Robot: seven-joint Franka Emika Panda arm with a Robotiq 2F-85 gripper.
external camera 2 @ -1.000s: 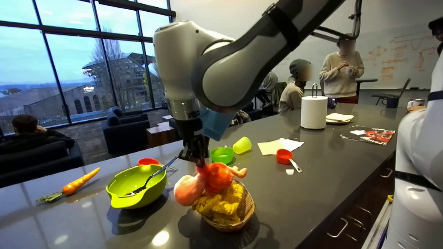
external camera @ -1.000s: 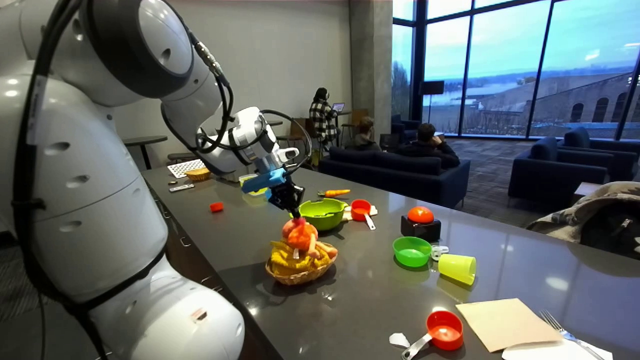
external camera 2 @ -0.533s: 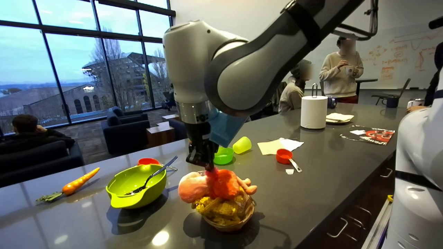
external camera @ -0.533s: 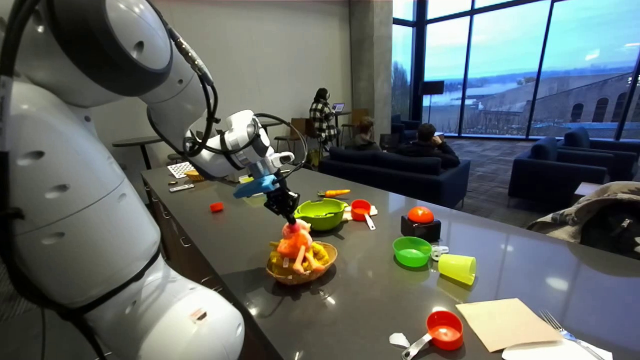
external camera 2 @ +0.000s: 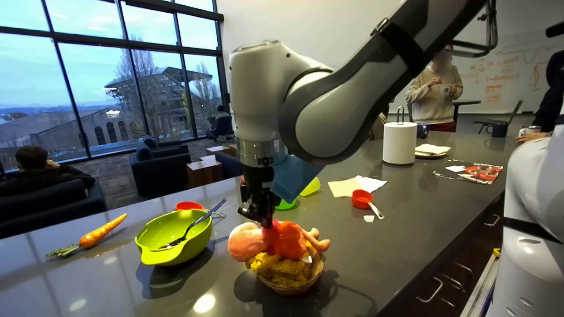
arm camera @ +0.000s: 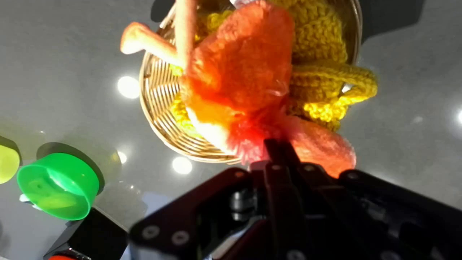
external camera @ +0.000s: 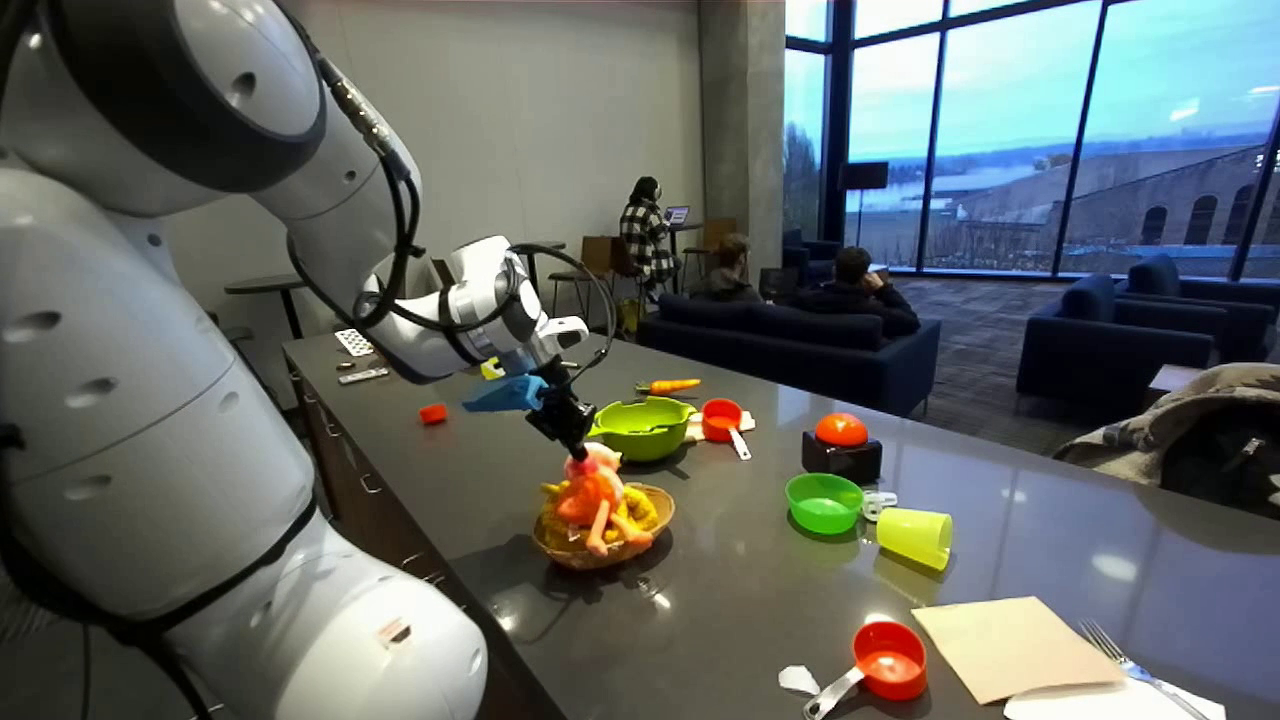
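Blazing orange across the plush toy [external camera 2: 291, 240], flaring to hot pink at the tuft [arm camera: 249, 139], softening to salmon on the head [external camera 2: 243, 242]! Solid black down the fingers [arm camera: 278, 155]. Mustard yellow now, in chunky stitched rows over the crocheted cloth [arm camera: 317, 36], and golden tan weave around the basket [arm camera: 157, 86]. Over to zingy lime on the mixing bowl [external camera 2: 189, 246], then bright orange topped with leaf green along the carrot [external camera 2: 99, 233]! Red on the scoop [external camera: 893, 660], emerald on the small bowl [external camera: 823, 510], yellow-green on the cup [external camera: 912, 538], and dark grey across the surface [external camera: 730, 580].
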